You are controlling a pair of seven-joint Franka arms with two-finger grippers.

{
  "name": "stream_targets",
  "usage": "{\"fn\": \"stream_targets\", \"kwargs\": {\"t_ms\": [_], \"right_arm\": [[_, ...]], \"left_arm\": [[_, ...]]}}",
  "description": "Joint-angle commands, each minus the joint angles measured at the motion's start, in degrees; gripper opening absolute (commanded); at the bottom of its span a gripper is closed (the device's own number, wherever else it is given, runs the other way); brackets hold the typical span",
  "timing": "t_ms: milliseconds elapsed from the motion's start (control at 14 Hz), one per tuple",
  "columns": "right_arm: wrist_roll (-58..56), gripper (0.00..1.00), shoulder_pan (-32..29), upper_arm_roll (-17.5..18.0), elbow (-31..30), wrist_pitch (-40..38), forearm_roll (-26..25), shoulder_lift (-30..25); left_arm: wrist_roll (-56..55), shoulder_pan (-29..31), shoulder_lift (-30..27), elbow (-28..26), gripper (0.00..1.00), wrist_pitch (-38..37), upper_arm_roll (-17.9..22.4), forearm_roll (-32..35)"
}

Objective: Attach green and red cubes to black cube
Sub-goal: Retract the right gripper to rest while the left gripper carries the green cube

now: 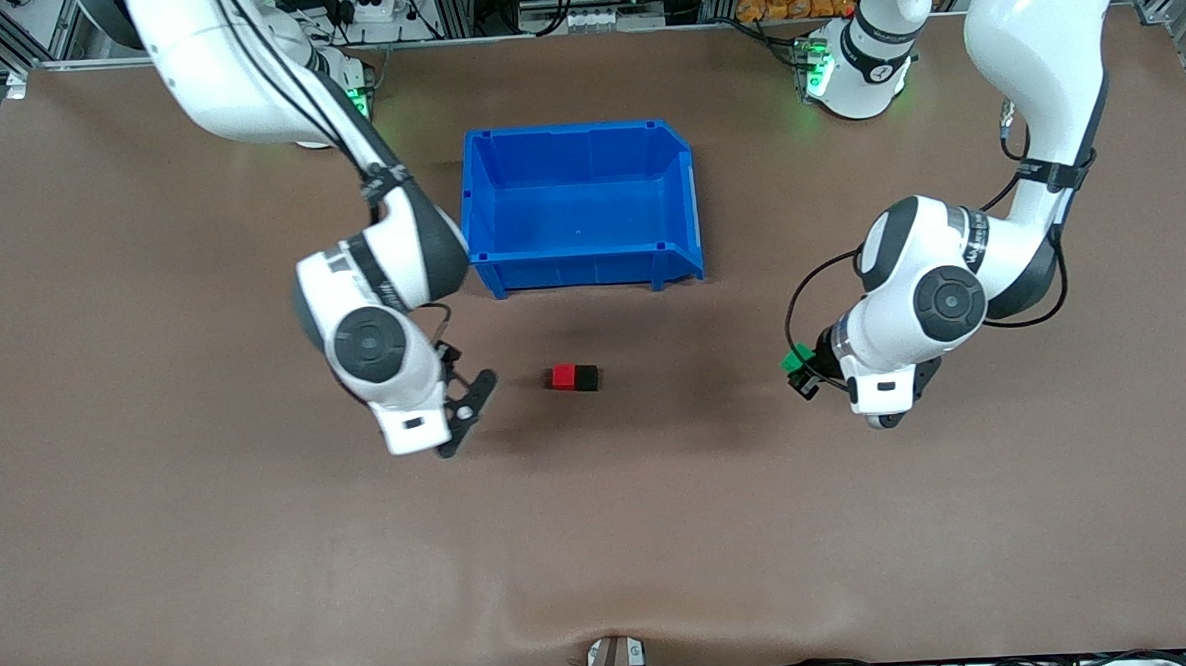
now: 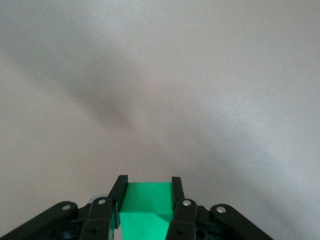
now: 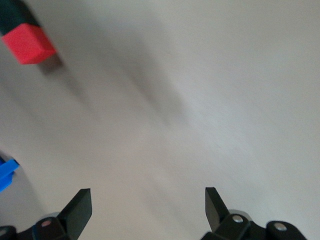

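The red cube and the black cube sit joined side by side on the brown table, nearer the front camera than the blue bin; the red one faces the right arm's end. The right wrist view catches the red cube with a sliver of the black cube beside it. My left gripper hangs over the table toward the left arm's end, shut on the green cube, which fills the space between its fingers in the left wrist view, green cube. My right gripper is open and holds nothing, off the red cube's side.
An empty blue bin stands farther from the front camera than the joined cubes, between the two arms. A corner of the bin shows in the right wrist view. Bare brown table lies nearer the camera.
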Motion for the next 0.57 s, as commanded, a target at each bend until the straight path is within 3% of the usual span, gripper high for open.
{"fn": "stream_targets", "kwargs": {"t_ms": [0, 498], "right_arm": [[3.2, 1.0, -6.4, 1.0, -1.3, -1.2, 0.8, -4.5], [21.5, 1.0, -15.6, 1.0, -1.3, -7.0, 0.8, -16.1]], "left_arm": [[-6.0, -2.9, 3.4, 5.2, 0.0, -1.6, 0.2, -0.8], [-18.0, -8.6, 9.1, 11.1, 0.0, -1.6, 0.2, -1.6]]}}
